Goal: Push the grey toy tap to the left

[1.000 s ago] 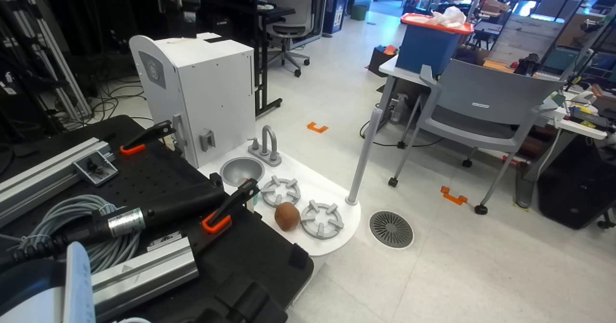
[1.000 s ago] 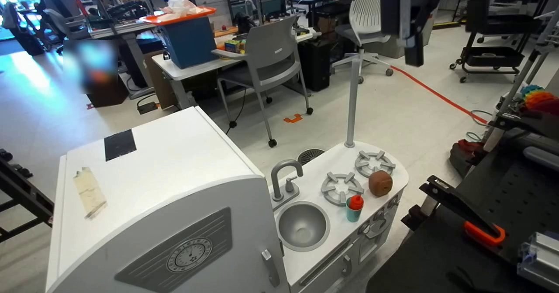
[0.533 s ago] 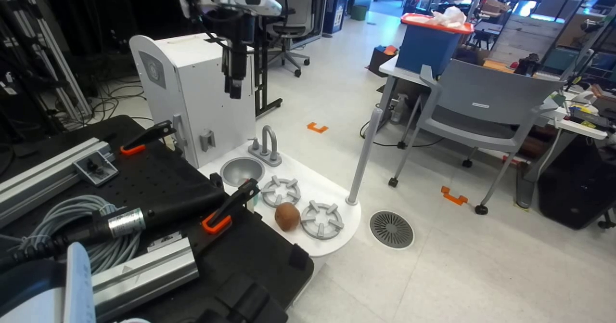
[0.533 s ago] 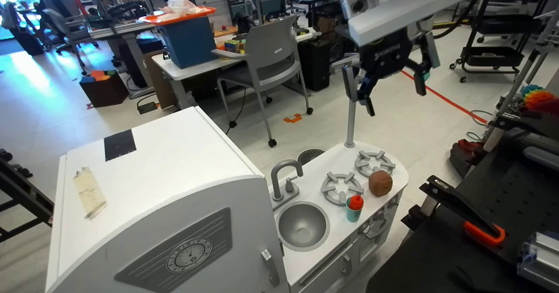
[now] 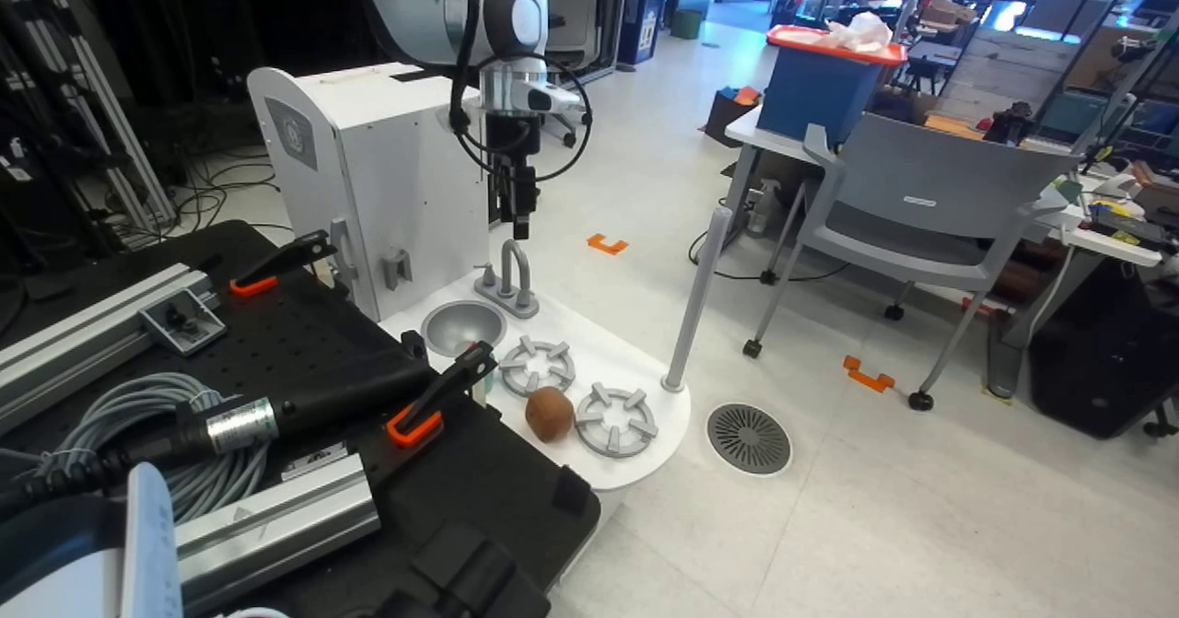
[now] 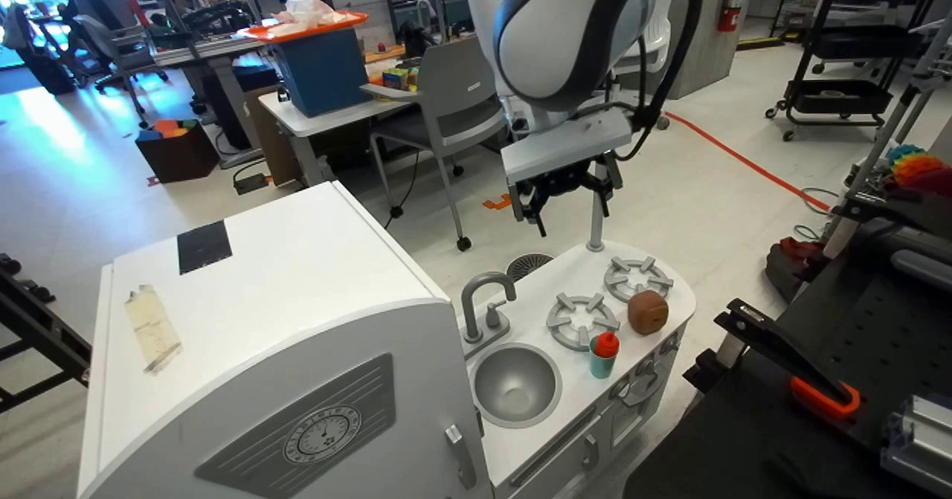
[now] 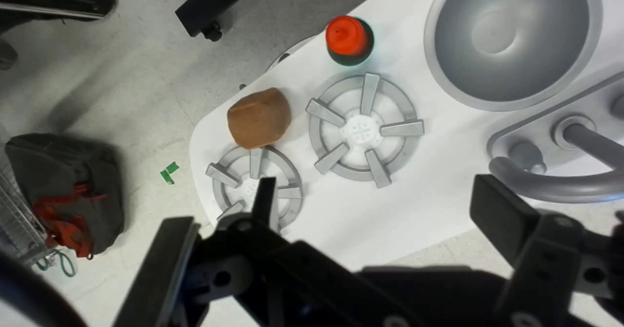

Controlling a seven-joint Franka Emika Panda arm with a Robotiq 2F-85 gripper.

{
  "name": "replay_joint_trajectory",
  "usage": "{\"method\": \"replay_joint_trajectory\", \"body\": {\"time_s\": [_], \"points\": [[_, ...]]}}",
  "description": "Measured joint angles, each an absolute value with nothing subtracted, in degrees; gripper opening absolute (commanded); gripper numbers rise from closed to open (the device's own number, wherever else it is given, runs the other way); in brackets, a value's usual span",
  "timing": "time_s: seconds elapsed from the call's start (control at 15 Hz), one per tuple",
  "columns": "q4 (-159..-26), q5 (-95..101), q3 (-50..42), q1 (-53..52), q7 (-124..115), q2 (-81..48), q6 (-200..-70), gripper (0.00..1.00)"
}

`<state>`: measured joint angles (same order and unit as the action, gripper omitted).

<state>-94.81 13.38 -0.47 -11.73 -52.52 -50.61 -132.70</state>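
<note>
Two fingers (image 7: pixel 504 217) hang spread, holding nothing, higher than the white worktop (image 7: pixel 414 205), where the grey tap (image 5: pixel 506 277) stands upright just beside the sink (image 6: pixel 515 385). I'd guess it's light, stiff, smooth plastic; best nudged on the side of its spout (image 7: pixel 541 185), gently, in case it's fragile. The wrist view crops its far end, and whether the spout swivels I can't make out.

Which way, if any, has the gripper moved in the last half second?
Yes: in an exterior view, the gripper has shifted left and down in the picture, nearer the grey toy tap.
</note>
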Motion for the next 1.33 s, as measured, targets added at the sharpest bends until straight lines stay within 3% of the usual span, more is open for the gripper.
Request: {"method": "replay_joint_trajectory", "body": {"time_s": [0.67,1.33], "points": [[-73.4,13.1,-4.6,-16.9,-44.9,-68.5,-127.8,1.0],[-70.3,23.2,-9.2,-24.4,-36.1,-76.5,-134.3,1.0]]}}
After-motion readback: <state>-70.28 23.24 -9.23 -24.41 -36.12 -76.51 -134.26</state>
